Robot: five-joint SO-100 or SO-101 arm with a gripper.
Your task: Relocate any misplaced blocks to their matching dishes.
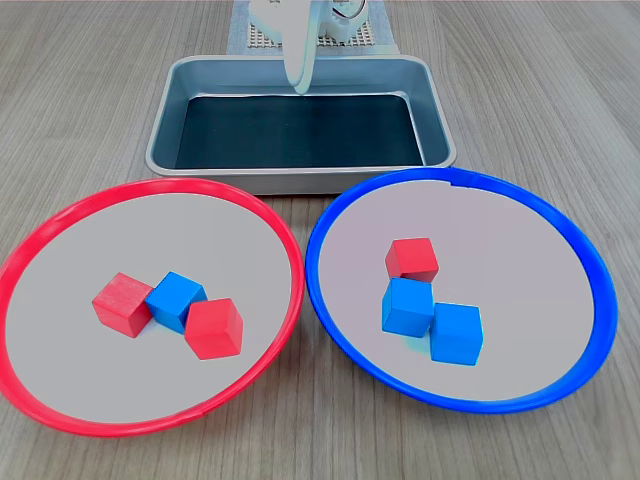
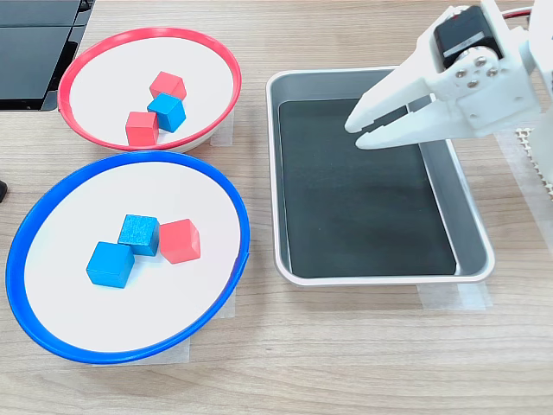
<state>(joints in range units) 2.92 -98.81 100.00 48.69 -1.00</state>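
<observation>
The red-rimmed dish (image 1: 100,380) (image 2: 112,78) holds two red blocks (image 1: 122,304) (image 1: 214,328) with a blue block (image 1: 176,301) (image 2: 166,111) between them, touching both. In the blue-rimmed dish (image 1: 520,260) (image 2: 104,320) lie two blue blocks (image 1: 408,306) (image 1: 456,333) and a red block (image 1: 412,258) (image 2: 180,240) against one of them. My white gripper (image 1: 299,88) (image 2: 356,136) hangs above the silver tray, far from both dishes. Its fingertips are together and nothing is held between them.
A rectangular silver tray (image 1: 300,180) (image 2: 371,278) with a dark bottom stands behind the dishes, under the gripper. A white mesh base (image 1: 260,35) sits behind the tray. A black object (image 2: 34,52) lies at the second exterior view's upper left. Wood tabletop surrounds everything.
</observation>
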